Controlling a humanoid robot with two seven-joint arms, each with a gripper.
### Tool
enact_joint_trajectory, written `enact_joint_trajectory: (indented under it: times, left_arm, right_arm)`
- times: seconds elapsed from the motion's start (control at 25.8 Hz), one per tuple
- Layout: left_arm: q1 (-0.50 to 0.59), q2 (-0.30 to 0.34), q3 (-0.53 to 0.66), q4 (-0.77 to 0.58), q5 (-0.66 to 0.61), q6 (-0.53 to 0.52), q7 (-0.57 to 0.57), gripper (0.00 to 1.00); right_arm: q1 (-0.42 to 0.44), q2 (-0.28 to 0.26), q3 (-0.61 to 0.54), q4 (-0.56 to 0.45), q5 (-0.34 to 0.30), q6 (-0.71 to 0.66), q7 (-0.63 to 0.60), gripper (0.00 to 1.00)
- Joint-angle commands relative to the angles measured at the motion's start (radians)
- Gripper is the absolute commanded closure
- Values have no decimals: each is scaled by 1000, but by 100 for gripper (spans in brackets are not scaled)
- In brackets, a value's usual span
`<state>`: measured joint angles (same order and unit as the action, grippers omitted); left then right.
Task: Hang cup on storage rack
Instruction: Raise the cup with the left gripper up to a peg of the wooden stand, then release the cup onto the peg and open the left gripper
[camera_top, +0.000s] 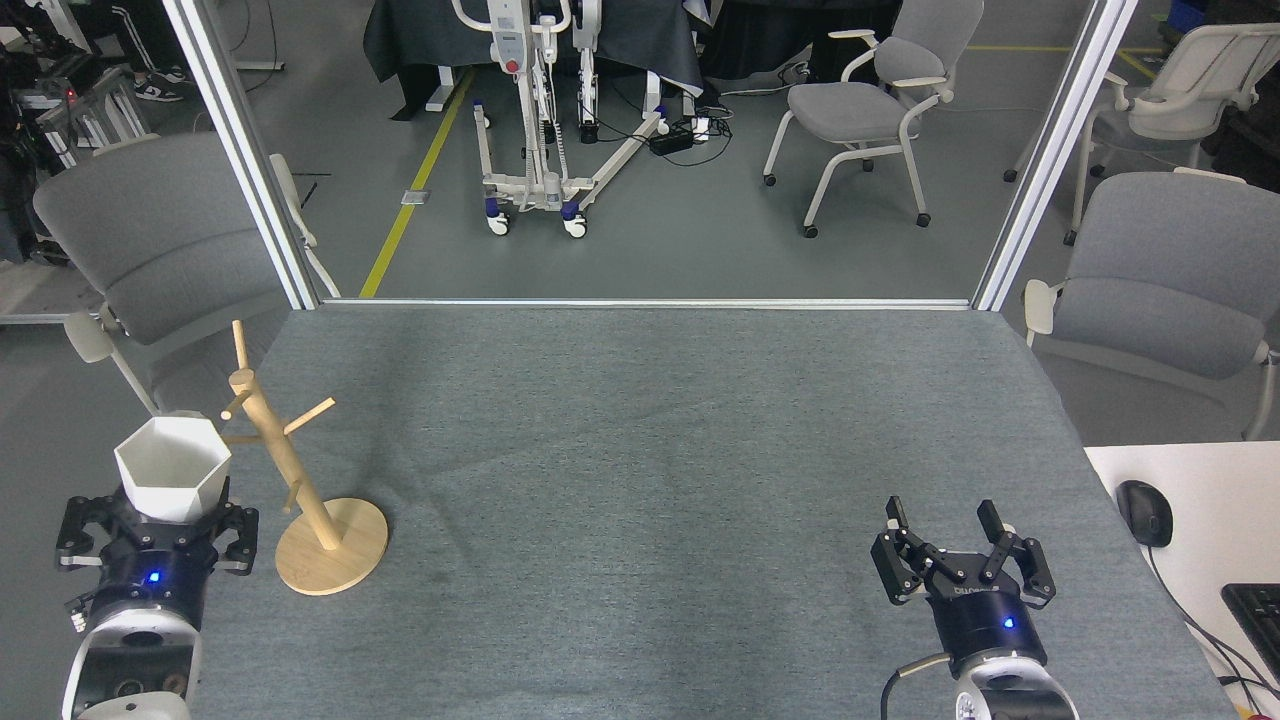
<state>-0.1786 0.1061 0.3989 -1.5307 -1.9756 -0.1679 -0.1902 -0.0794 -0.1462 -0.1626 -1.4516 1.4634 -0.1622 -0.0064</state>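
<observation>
Left gripper (160, 515) holds the cup (172, 481), handle hidden, beside the storage rack (290, 480); right gripper (945, 525) gapes empty.

Quick headcount: one white hex cup (173, 480), one wooden mug rack (296, 480) and two robot tools, the left tool (160, 535) at 8 o'clock and the right tool (958, 560) at 4 o'clock, all over one grey tabletop (640, 450). Around it I count four grey office chairs, at 10 (150, 235), 1 (880, 90), 2 (1190, 70) and 3 o'clock (1170, 270). There's also one wheeled lift stand (540, 110) at 12, plus one mouse (1143, 512) and one keyboard (1258, 615) at 4.
</observation>
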Motion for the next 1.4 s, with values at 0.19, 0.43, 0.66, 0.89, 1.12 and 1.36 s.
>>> enact_joint_trajectory:
  times: [0.19,0.43,0.66,0.89,1.12,1.36]
  left_arm:
    - [4,-5,-46,12,-26,2,3,100]
    - [18,-19,-52,31,-26,2,3,85]
    - [16,-46,-51,73,-25,11,3,9]
    - [16,-69,-51,96,-20,10,9,2]
    - [13,-102,-51,170,-15,5,15,2]
    - [16,-187,-52,201,-8,-10,40,2]
  right_arm:
    - [-2,0,0,0,0,0,0,0]
    - [-2,0,0,0,0,0,0,0]
    - [-2,0,0,-1,0,0,0,0]
    - [-3,0,-2,0,0,1,0,0]
    - [-3,-1,0,0,0,1,0,0]
    - [-5,-1,0,0,-2,1,2,0]
